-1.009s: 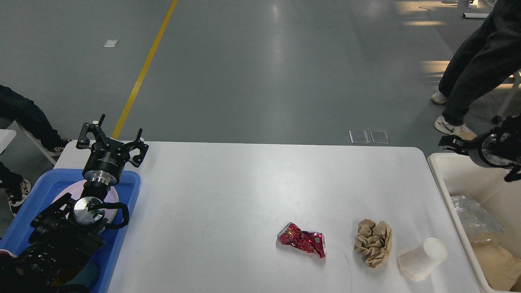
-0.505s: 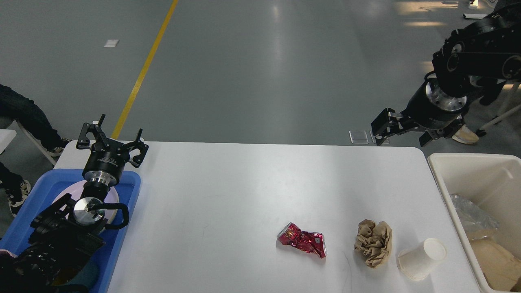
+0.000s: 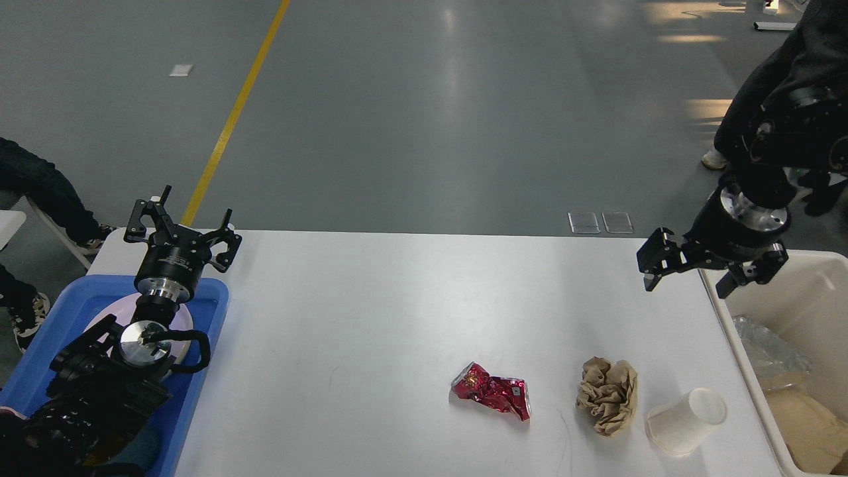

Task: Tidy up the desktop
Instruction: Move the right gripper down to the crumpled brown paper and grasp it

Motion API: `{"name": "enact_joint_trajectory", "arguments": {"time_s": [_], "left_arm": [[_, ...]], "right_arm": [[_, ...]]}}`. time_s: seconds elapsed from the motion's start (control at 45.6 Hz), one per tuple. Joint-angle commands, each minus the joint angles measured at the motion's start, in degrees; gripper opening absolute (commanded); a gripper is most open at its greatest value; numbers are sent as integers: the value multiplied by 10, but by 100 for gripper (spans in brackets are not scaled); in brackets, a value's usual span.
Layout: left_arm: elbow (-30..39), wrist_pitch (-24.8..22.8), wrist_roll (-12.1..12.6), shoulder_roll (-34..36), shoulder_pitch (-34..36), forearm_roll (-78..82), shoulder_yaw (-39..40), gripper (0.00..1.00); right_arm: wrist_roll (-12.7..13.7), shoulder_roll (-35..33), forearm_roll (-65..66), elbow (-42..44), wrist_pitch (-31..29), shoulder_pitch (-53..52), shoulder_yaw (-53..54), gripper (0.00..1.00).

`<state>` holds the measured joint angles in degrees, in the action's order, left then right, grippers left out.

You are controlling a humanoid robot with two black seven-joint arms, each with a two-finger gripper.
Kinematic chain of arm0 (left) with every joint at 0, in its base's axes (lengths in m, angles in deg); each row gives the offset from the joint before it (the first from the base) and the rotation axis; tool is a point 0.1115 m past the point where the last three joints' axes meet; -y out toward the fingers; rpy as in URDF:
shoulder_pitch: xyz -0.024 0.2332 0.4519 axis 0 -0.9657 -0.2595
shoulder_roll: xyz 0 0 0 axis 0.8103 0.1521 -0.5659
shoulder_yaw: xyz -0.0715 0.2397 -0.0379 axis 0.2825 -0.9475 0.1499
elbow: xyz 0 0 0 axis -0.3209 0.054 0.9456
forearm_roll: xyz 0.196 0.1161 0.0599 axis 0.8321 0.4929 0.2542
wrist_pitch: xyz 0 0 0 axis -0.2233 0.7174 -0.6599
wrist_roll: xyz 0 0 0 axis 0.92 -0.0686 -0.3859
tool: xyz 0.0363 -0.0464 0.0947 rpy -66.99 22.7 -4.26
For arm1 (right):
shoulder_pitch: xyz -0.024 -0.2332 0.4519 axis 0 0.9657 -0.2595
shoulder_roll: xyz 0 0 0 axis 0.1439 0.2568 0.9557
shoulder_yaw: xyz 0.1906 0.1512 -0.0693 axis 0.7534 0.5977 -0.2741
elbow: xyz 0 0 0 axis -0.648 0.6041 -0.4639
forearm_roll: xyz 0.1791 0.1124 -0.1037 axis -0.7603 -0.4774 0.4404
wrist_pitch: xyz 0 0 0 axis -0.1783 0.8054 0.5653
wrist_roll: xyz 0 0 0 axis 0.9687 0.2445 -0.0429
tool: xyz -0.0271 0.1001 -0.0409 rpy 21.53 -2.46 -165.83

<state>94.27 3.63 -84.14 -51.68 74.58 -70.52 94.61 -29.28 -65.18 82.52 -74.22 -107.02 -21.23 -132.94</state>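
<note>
Our right gripper (image 3: 695,278), a black two-finger unit on a polished metal wrist, hangs with its fingers spread apart and nothing between them. It sits above the far right edge of the desktop (image 3: 371,318), the large white rectangular tabletop with rounded corners, just beside the far rim of the cream-coloured plastic bin (image 3: 719,311) that stands off the desktop's right side.

Three pieces of litter lie on the desktop near its near right corner, all nearer to us than that gripper: a white paper cup (image 3: 686,421) standing upside down closest to the bin, a crumpled ball of brown paper (image 3: 608,395) just beside it, and a crumpled red foil wrapper (image 3: 492,391) further from the bin.

Our left gripper (image 3: 182,232), also black, is released and empty, held over the desktop's far left corner, above the blue plastic tray (image 3: 212,311).

Risks, in our judgement:
- The cup stands upside down near the desktop edge; a glancing finger could knock it off or crush its thin wall.
- The brown paper sits so close to the cup that a wide grasp may catch both or knock one away.
- The right arm works close to the bin rim; a low descent could strike it.
- The wrapper's irregular creases may slip from a shallow pinch.
</note>
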Motion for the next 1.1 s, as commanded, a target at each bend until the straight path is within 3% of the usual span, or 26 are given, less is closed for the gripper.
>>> {"name": "enact_joint_trajectory", "arguments": {"time_s": [0.0,0.373,0.527,1.075], "left_arm": [[0,0,0,0,0,0,0,97],[0,0,0,0,0,0,0,97],[0,0,0,0,0,0,0,97],[0,0,0,0,1,0,0,97]], "right_arm": [[0,-7,-3,0,32,55,11,100],[0,3,-3,1,149,137,49,100],[0,37,-3,11,196,170,60,100],[0,66,-1,45,206,250,103,100]]}}
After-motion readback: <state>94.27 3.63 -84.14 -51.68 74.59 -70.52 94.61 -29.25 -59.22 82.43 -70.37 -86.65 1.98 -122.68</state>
